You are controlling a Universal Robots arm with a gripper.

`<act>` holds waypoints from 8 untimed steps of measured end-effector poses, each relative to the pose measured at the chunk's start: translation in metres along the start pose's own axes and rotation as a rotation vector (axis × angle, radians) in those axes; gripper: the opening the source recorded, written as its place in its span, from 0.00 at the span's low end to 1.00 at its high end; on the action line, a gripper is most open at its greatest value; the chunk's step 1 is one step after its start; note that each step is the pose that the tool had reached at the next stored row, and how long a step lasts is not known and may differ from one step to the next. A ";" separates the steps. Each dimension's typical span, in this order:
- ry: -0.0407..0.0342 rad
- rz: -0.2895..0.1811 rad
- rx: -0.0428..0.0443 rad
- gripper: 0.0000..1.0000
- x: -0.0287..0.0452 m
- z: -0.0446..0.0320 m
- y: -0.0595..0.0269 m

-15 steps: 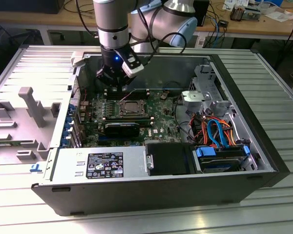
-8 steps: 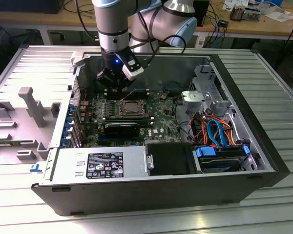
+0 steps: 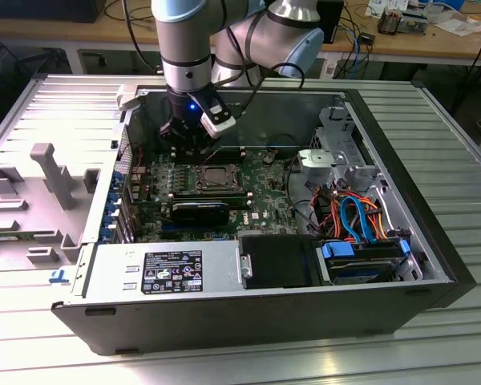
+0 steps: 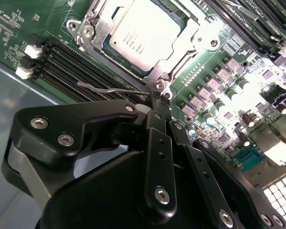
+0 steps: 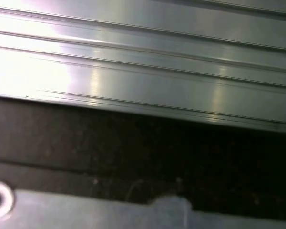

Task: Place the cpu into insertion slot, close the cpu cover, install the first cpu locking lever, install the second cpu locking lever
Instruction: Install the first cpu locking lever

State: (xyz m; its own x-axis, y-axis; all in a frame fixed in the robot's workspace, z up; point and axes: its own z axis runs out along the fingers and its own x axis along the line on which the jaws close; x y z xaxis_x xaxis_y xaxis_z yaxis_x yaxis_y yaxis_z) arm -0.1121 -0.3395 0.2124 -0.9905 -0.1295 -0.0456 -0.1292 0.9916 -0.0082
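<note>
- Exterior view: the open computer case (image 3: pixel 433 241) lies on its side on a ribbed metal bench, with the green motherboard (image 3: pixel 268 188) on its floor.
- The gripper (image 3: pixel 191 136) hangs over the board's far edge, just behind the insertion slot (image 3: pixel 216 178).
- In the second wrist view the cpu cover (image 4: pixel 97 24) looks shut flat over the slot, framing the cpu (image 4: pixel 143 31), which sits seated in the socket.
- The cpu is light, rigid and fragile; seated as it is, I judge it should not be gripped again.
- A thin wire locking lever (image 4: pixel 112 89) stands free beside the socket, near the memory slots (image 4: pixel 62 62). It looks springy, stiff and slippery; its bent end seems the best hold.
- The jaws appear drawn together at the socket's corner; whether they pinch the lever I cannot tell.
</note>
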 end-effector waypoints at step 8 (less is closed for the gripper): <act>0.0003 0.000 0.0004 0.11 -0.0070 0.0059 -0.0008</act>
State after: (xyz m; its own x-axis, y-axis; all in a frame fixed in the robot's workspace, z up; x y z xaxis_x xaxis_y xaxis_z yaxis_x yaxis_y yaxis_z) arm -0.1048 -0.3394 0.2069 -0.9906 -0.1295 -0.0453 -0.1292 0.9916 -0.0085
